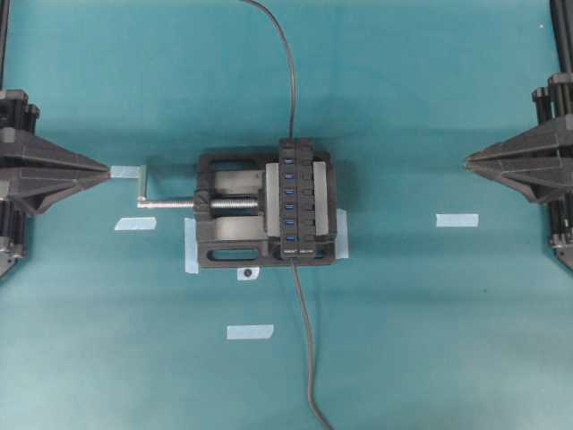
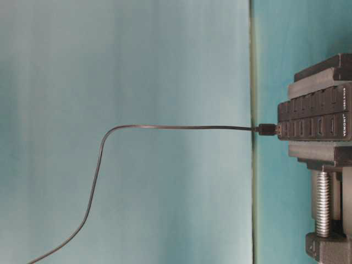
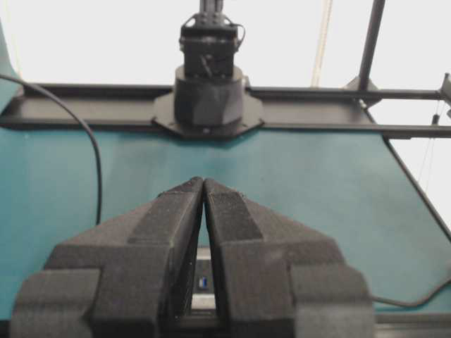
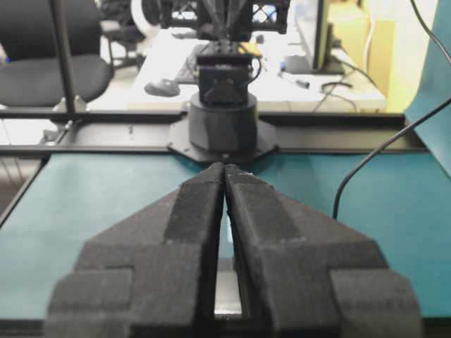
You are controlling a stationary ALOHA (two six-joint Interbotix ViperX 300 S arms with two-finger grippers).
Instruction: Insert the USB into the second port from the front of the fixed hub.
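Left of the vise (image 1: pixel 235 210), the left end effector (image 1: pixel 107 170) is closed and empty. Clamped in that vise, the fixed hub (image 1: pixel 301 199) shows blue ports overhead; only the table-level view shows the USB (image 2: pixel 268 130) plugged into its end. Right of the vise, the right end effector (image 1: pixel 467 161) is closed, empty.

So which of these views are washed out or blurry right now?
Left wrist view: background above the table blown out white, the closed fingers soft up close. Right wrist view: bright room behind, fingers blurred. Table-level view: turned sideways, hub fairly sharp. Overhead view: evenly lit, soft shadows beside the vise.
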